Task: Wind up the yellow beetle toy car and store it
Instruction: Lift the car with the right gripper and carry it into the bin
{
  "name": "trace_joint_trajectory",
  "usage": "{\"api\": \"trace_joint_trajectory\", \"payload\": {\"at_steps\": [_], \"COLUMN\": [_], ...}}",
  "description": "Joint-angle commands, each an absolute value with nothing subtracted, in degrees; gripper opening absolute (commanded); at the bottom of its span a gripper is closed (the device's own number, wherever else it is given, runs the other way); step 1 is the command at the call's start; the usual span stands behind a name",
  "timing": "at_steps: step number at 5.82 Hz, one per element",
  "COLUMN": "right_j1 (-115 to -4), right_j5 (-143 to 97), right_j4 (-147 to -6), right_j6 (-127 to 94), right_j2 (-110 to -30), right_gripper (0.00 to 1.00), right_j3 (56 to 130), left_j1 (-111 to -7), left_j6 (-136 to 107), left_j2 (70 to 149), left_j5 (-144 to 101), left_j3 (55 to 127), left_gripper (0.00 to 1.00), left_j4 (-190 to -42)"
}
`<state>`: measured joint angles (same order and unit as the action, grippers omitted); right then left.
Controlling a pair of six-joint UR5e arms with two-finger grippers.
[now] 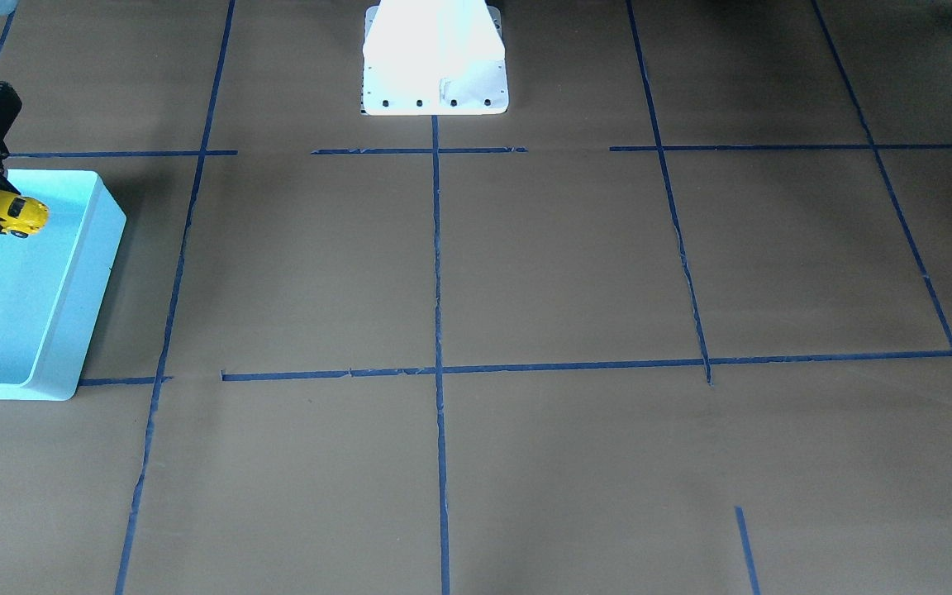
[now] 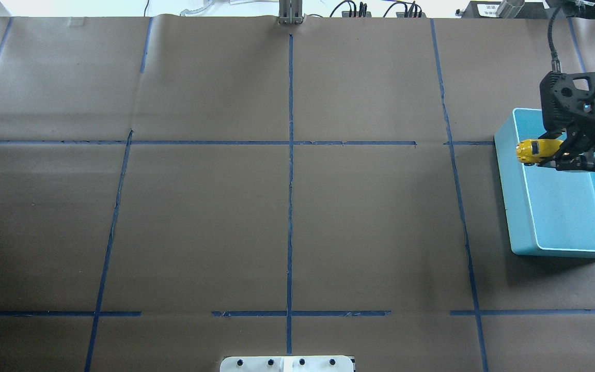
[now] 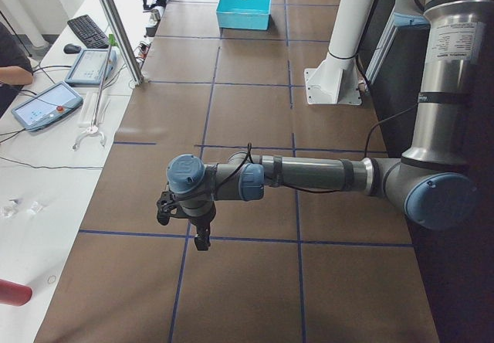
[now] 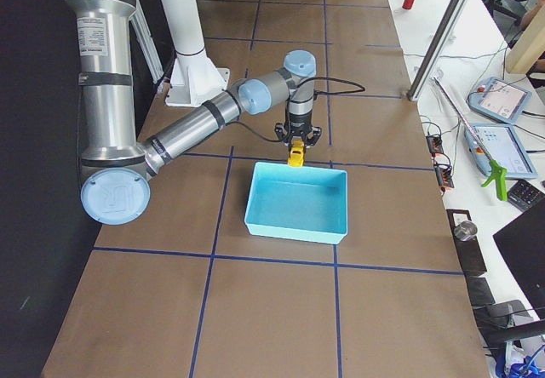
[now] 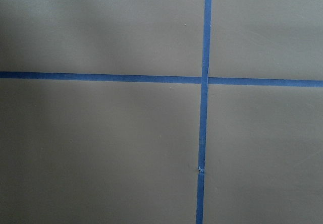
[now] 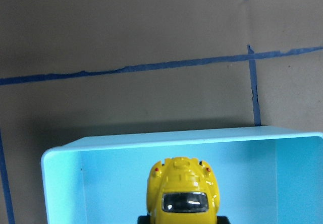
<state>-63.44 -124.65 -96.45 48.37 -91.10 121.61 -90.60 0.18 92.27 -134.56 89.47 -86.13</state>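
**Storing step: car held over the bin**

The right gripper [image 2: 561, 154] is clamped on the rear of the tiny bright yellow beetle-shaped toy car [image 2: 534, 149]. It holds the car in the air above the far end of the light blue rectangular plastic bin [image 2: 517, 206], just inside its rim. The winding looks done, so this is judged to be the storing step. The next move calls for lowering the car towards the bin floor and then letting go. The left gripper [image 3: 193, 221] hangs over the brown paper surface [image 2: 287, 217], well apart from the bin; whether it is wide or narrow cannot be told.

A robotics lab: tape-gridded table [image 2: 199, 232], teach pendant [image 3: 42, 105], keyboard [image 3: 86, 31].
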Motion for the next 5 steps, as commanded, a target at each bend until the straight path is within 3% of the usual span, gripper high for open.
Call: {"api": "trace_joint_trajectory", "payload": {"at_steps": [1,5], "right_j1": [-64.25,-63.90], "right_j5": [-125.33,-127.88], "right_j4": [-81.67,-53.86], "right_j6": [50.10,44.40], "right_j2": [-98.15,-97.12], "right_gripper": [0.01,0.01], "right_j3": [116.07,94.88], "left_j1": [-90.79,-90.97], "left_j6": [0.18,0.18], "left_j2": [92.20,92.28], "left_j5": [-134.56,-134.56], "left_j3": [89.56,89.65], "left_gripper": [1.00,1.00], "left_j4": [-86.13,-86.13]}}
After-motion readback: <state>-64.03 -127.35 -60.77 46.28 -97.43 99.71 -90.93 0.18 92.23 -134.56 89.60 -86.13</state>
